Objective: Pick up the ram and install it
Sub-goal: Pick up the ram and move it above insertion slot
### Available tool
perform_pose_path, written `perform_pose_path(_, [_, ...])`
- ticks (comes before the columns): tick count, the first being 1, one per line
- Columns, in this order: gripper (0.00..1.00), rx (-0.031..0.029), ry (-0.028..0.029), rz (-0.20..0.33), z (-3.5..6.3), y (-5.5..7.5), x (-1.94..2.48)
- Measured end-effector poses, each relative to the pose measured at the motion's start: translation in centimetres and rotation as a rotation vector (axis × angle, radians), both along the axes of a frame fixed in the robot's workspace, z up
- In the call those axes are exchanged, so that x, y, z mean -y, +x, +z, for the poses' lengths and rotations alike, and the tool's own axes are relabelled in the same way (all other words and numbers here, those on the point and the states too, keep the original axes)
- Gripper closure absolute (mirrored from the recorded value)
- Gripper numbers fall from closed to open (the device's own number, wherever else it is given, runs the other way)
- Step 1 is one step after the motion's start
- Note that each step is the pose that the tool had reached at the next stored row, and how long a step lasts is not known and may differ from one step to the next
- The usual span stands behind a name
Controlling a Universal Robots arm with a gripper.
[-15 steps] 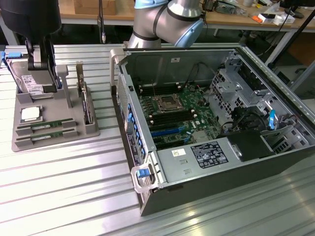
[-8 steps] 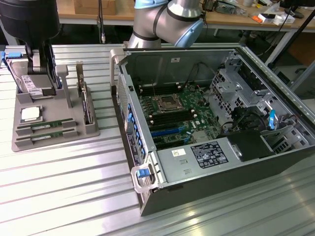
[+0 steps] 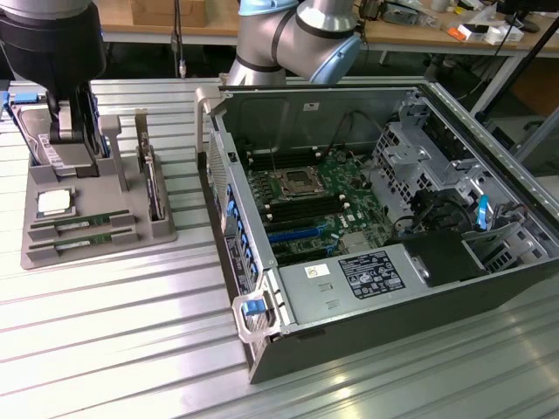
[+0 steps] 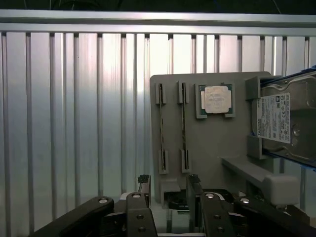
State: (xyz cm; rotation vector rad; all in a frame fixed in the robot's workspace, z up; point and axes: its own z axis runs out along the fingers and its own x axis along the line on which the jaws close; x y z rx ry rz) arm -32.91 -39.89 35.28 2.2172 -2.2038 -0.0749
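Two green ram sticks [image 3: 80, 225] [image 3: 85, 239] lie side by side in slots at the front of a grey holder tray [image 3: 96, 253], on the exterior view's left. In the wrist view the same two sticks [image 4: 161, 123] [image 4: 183, 121] stand on edge in their slots. My gripper [image 3: 77, 131] hangs over the back of the tray, above the sticks and apart from them. Its black fingers [image 4: 144, 183] are spread in the wrist view, so my gripper [image 4: 169, 185] is open with nothing between them. The open computer case [image 3: 262, 349] shows the motherboard [image 3: 306, 196] with its long black memory slots.
A square silver CPU [image 3: 54, 202] [image 4: 216, 99] sits on the tray beside the sticks. A silver hard drive [image 4: 285, 121] stands in the tray's rack, and an expansion card stands upright on its right side. Everything rests on a ribbed metal table [image 3: 113, 332].
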Motion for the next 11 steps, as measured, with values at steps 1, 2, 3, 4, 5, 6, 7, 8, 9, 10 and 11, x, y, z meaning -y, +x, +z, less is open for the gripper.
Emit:
perform_pose_path(1, [0.58,0.0000,0.0000,0.000,-0.11,0.0,0.00])
perform_pose_path(2, [0.58,0.0000,0.0000,0.000,-0.18,0.0,0.00])
perform_pose_path(3, [0.58,0.0000,0.0000,0.000,-0.34,0.0,0.00])
perform_pose_path(4, [0.58,-0.0001,0.0000,0.000,-0.48,-0.1,0.00])
perform_pose_path(5, [0.58,0.0000,0.0000,0.000,-0.68,-0.1,0.00])
perform_pose_path(6, [0.58,0.0000,0.0000,0.000,-0.87,-0.1,0.00])
perform_pose_path(7, [0.58,0.0000,0.0000,0.000,-1.11,-0.1,0.00])
perform_pose_path(8, [0.58,0.0001,0.0000,0.000,-1.21,-0.1,0.00])
perform_pose_path(9, [0.58,0.0000,0.0000,0.000,-1.39,-0.2,0.00])
perform_pose_path(10, [0.58,0.0000,0.0000,0.000,-1.53,-0.2,0.00])
perform_pose_path(11, [0.58,0.0000,0.0000,0.000,-1.70,-0.2,0.00])
